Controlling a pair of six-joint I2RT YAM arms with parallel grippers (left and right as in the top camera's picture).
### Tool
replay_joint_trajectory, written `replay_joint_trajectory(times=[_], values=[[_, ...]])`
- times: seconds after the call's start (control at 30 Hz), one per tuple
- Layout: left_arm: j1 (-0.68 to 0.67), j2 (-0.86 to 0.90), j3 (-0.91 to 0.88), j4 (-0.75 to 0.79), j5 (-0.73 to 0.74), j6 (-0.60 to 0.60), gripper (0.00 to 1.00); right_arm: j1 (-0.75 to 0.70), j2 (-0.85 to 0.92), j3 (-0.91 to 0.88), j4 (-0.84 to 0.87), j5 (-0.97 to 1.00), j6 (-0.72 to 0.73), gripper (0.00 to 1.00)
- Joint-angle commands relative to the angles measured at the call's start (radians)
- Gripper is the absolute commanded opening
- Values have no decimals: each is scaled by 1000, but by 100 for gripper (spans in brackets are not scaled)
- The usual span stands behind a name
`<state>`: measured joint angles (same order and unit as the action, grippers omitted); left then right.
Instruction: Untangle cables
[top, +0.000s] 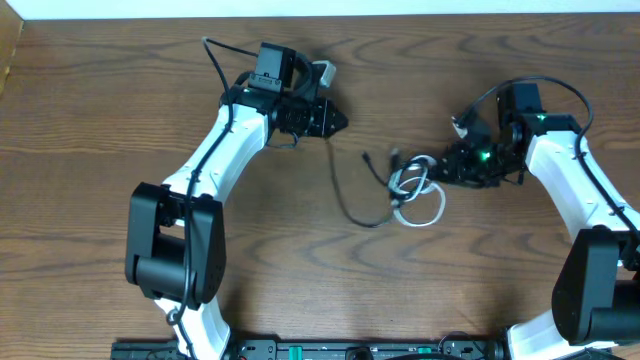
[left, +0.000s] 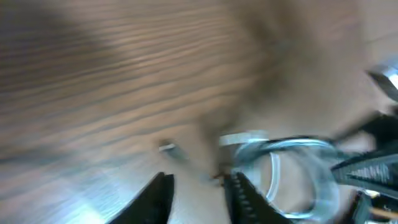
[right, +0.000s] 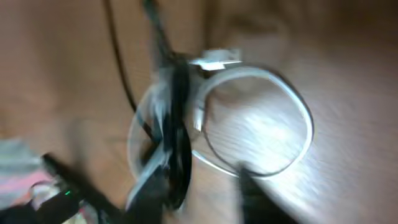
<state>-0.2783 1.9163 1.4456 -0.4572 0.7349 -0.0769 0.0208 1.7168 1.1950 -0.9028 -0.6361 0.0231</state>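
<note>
The white cable (top: 405, 181) lies coiled in loops at the table's middle right, tangled with the black cable (top: 346, 203), which curves away to the left. My right gripper (top: 436, 166) is at the coil's right edge. In the blurred right wrist view its fingers (right: 208, 180) are apart, and white loops (right: 292, 93) and the black cable (right: 118, 62) lie at and between them. My left gripper (top: 338, 122) is open and empty, up and left of the cables. In the left wrist view its fingers (left: 200, 180) are apart, with the white coil (left: 311, 149) ahead to the right.
The wooden table (top: 100, 120) carries only the cables and the arms. The thicker black robot wires (top: 215, 60) loop off both wrists. The table's far edge (top: 400, 14) runs along the top of the overhead view.
</note>
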Motion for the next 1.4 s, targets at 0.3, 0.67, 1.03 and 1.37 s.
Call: replay_joint_trajectory(times=[0.3, 0.67, 1.03, 1.37], values=[[-53, -42, 13, -82, 72, 50, 48, -11, -28, 37, -6, 378, 341, 81], [-253, -39, -24, -164, -281, -267, 48, -48, -28, 36, -14, 398, 343, 77], [-368, 66, -32, -150, -340, -429, 48, -46, -29, 36, -17, 397, 343, 73], [-391, 130, -32, -132, -340, -434, 47, -46, -28, 36, -21, 398, 343, 73]])
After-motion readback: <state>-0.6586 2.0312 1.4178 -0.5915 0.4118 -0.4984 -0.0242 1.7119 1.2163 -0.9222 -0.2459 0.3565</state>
